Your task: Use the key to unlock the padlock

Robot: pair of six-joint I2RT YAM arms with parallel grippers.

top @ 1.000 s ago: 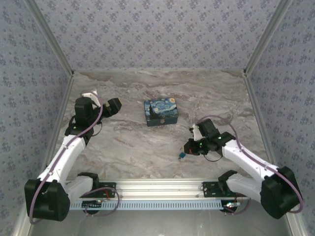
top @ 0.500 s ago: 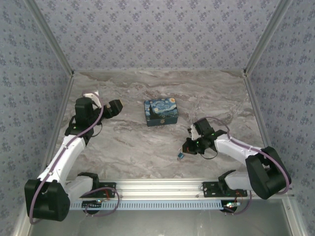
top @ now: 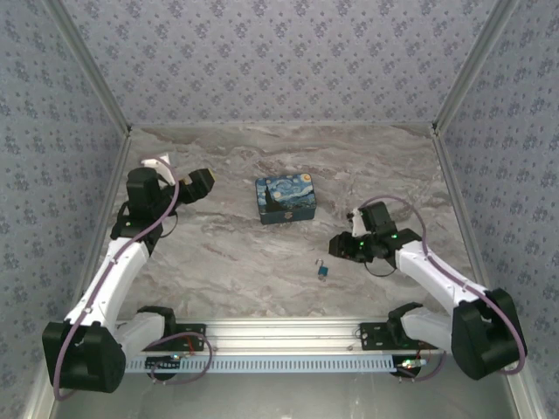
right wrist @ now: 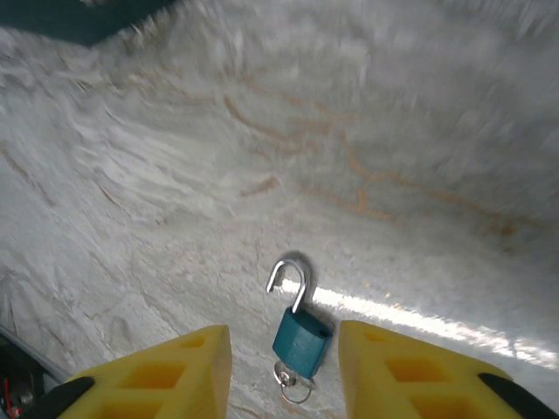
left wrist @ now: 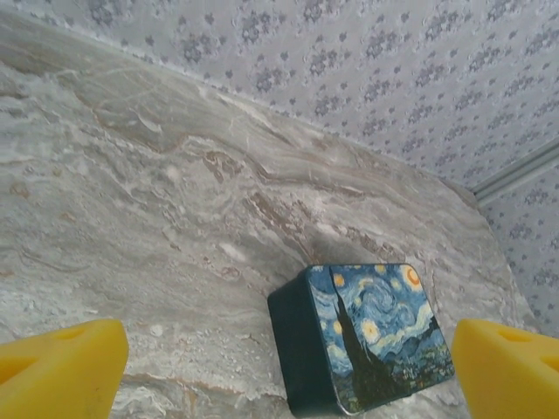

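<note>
The small blue padlock (right wrist: 302, 341) lies flat on the marble table (right wrist: 175, 175), its silver shackle (right wrist: 295, 278) swung open and free at one end. The key (right wrist: 294, 383) with its ring sticks out of the padlock's bottom. My right gripper (right wrist: 284, 371) is open, its yellow fingers (right wrist: 166, 375) on either side of the padlock without touching it. In the top view the padlock (top: 322, 271) lies just left of and below the right gripper (top: 339, 248). My left gripper (top: 182, 175) hovers wide open at the far left, holding nothing.
A rectangular box painted in blue and yellow swirls (top: 286, 199) stands mid-table, also ahead of the left gripper's fingers (left wrist: 61, 371) as the box (left wrist: 367, 336). Patterned walls (top: 279, 61) close in the table at the back and both sides.
My right gripper has opened, let go of the key and drawn back and to the right. The padlock lies free on the table. The left arm has shifted slightly.
</note>
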